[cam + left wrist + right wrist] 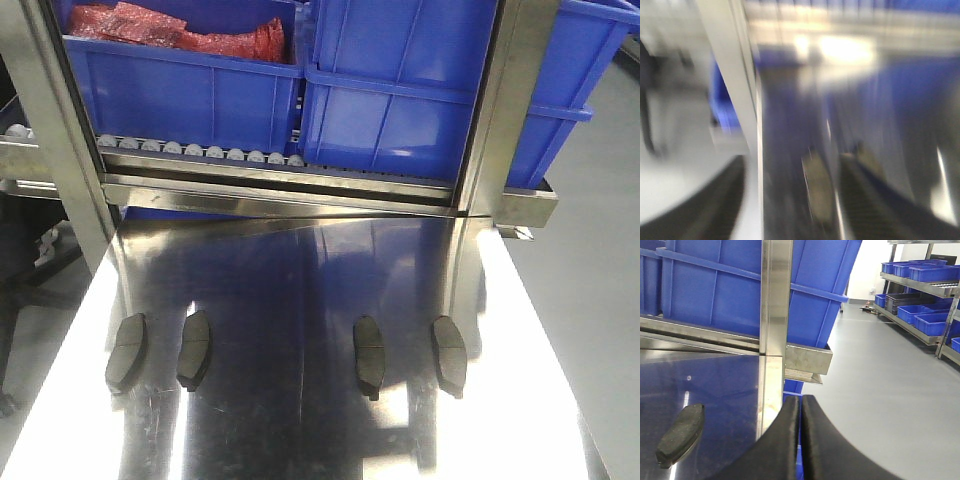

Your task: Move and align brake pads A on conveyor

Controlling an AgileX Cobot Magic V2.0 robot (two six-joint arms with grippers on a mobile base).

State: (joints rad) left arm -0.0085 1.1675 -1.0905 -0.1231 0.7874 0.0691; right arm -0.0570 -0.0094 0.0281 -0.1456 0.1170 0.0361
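1. Exterior front-facing view: four brake pads lie in a loose row on a shiny steel desk (300, 430). From left to right they are the first pad (127, 352), second pad (195, 348), third pad (369, 355) and fourth pad (449, 353).
2. The pads form two pairs with a wide gap between them, probably so that each arm can reach its own pair.
3. Behind the desk, a steel rack (300, 195) holds blue bins (400, 110). One bin contains red bags (180, 30).
4. A row of conveyor rollers shows under the blue bins, and all four pads rest on the desk, so the task looks barely begun.
5. Right wrist view: the right claw (800, 402) is closed, its fingers pressed together on nothing. It hangs near the desk's right edge, partly over the grey floor (890, 390), and appears idle. One brake pad (681, 435) lies on the desk to its left.
6. Left wrist view: the picture is heavily blurred. The left claw (795, 170) seems spread open, with a pad-shaped blur (817, 190) on the desk between its fingers. Whether they touch cannot be told.
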